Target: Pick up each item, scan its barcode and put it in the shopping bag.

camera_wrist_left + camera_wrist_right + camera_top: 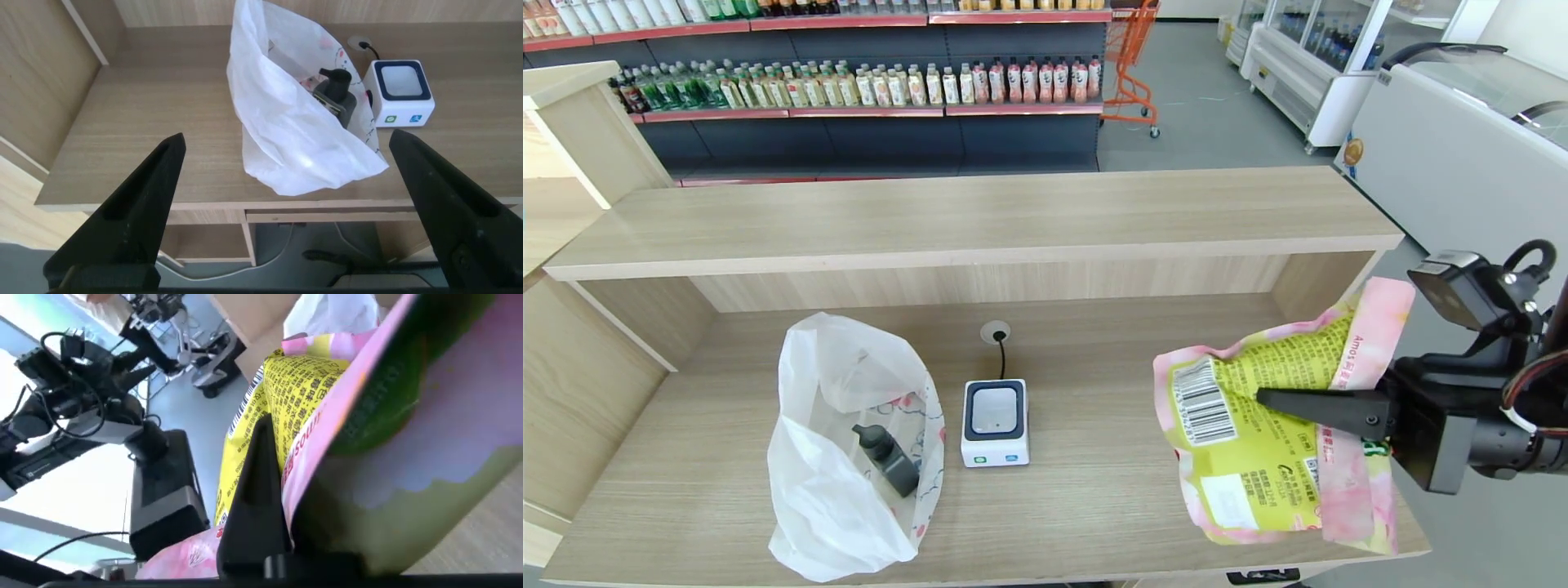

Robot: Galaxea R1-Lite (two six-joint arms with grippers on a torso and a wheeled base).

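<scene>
**Station status: packet in grip, barcode exposed**

1. Right pincer [1282, 402]: at the right of the head view, pinching a yellow and pink snack packet [1258, 457]. One black finger [1327, 408] lies across the printed face.
2. Labels: a barcode [1202, 402] sits on the packet's upper left part, facing up toward the camera. Dense dark print covers the yellow panel, and a white sticker [1229, 500] lies lower down.
3. Scanner [995, 422]: a white box at centre frame with its window facing up. Its cable [1001, 355] runs back to a port in the tabletop [1086, 506].
4. Shopping bag [825, 490]: white plastic, just left of the scanner, mouth open, with a dark bottle [888, 459] inside.
5. Left pincer [288, 140]: fingers spread, off the tabletop's front edge, facing the bag.
6. Clearance: bare tabletop lies between scanner and packet. The packet's lower edge overlaps the front right corner in the frame, and contact cannot be told.
</scene>
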